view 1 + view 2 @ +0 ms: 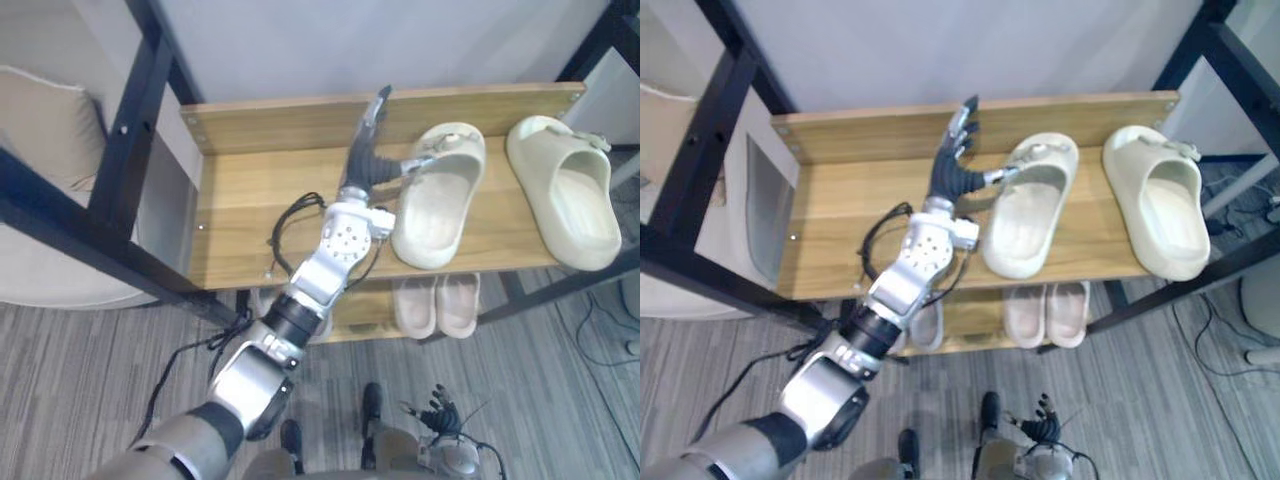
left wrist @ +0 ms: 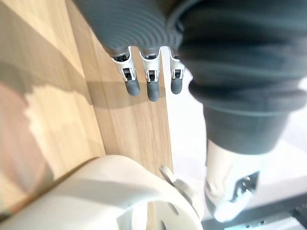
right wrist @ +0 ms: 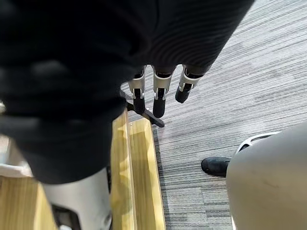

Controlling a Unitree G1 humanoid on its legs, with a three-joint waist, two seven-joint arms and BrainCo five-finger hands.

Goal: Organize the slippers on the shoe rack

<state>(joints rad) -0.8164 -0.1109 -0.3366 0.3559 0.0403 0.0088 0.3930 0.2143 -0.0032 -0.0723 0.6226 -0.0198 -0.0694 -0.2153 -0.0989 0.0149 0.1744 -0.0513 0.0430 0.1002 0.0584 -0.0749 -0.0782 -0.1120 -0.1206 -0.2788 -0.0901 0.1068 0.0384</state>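
On the top board of the wooden shoe rack [image 1: 255, 215] lie two big cream foam slippers. The left cream slipper [image 1: 437, 210] sits near the middle of the board. Its toe end points to the back and it is turned a little to one side. The right cream slipper [image 1: 570, 190] lies near the right end of the board, apart from the first one. Both are the right way up, and both heels are at the front edge.

The robot's left hand [image 1: 366, 160] is over the board, just left of the left cream slipper. Its fingers [image 2: 152, 88] are straight and point to the low wooden back of the board. The hand is open and holds nothing. Its thumb [image 1: 412, 164] sticks out to the side, right by the strap of that slipper. I cannot tell if it touches.

On the lower board is a pair of small pink slippers [image 1: 436, 305], side by side and touching. Another pale slipper [image 1: 926, 325] lies to the left of them, partly hidden by the arm.

The right hand [image 1: 441, 408] hangs low over the grey striped carpet [image 1: 80, 370]. Its fingers [image 3: 158, 98] are loose and straight, and it holds nothing.

A white wall [image 1: 350, 40] stands behind the rack.
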